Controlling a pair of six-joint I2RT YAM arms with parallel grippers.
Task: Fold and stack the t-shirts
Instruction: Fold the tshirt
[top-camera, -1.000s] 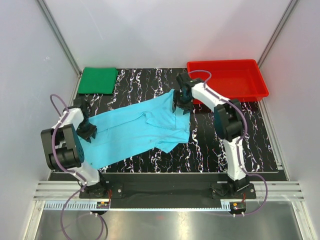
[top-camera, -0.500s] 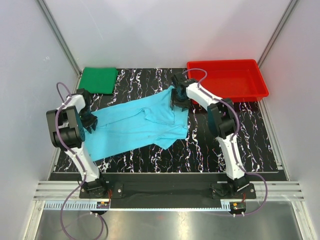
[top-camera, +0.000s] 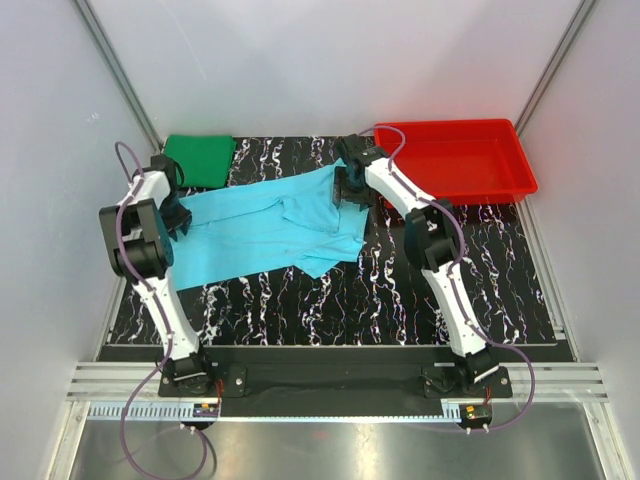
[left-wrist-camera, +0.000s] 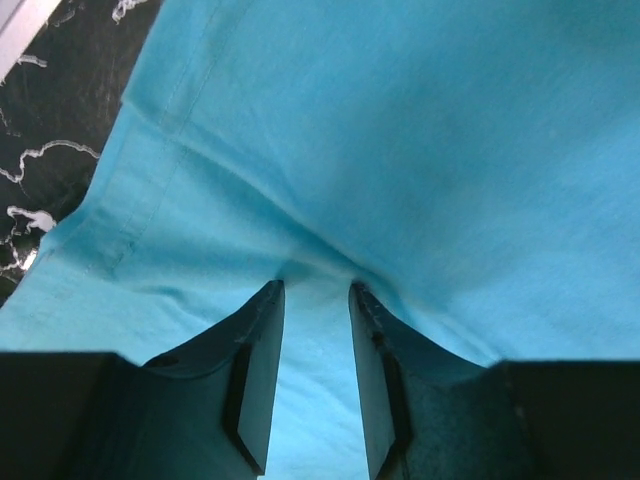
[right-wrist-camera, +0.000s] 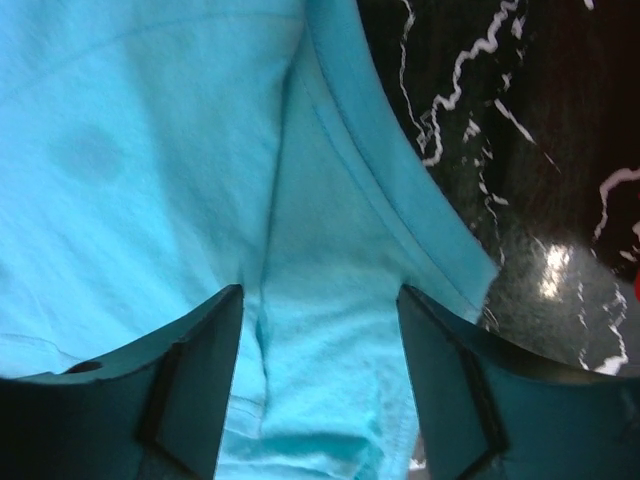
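The light cyan-blue t-shirt (top-camera: 260, 230) lies stretched across the black marbled table, from the left edge to the back middle. My left gripper (top-camera: 172, 215) is at its left end. In the left wrist view the gripper (left-wrist-camera: 315, 285) is partly open on the shirt (left-wrist-camera: 400, 150), and the cloth puckers at the fingertips. My right gripper (top-camera: 348, 190) is at the shirt's right end. In the right wrist view the gripper (right-wrist-camera: 320, 290) has its jaws partway apart with the shirt (right-wrist-camera: 150, 150) beneath them. The dark green t-shirt (top-camera: 200, 160) lies folded at the back left corner.
A red plastic tray (top-camera: 460, 160) stands at the back right, just right of my right gripper. The black marbled table (top-camera: 400, 290) shows bare in front of the shirt and beside it (right-wrist-camera: 520, 150). White walls close in the left, back and right.
Both grippers have moved toward the back of the table and dragged the cyan-blue shirt with them. The shirt now lies further back and more stretched out.
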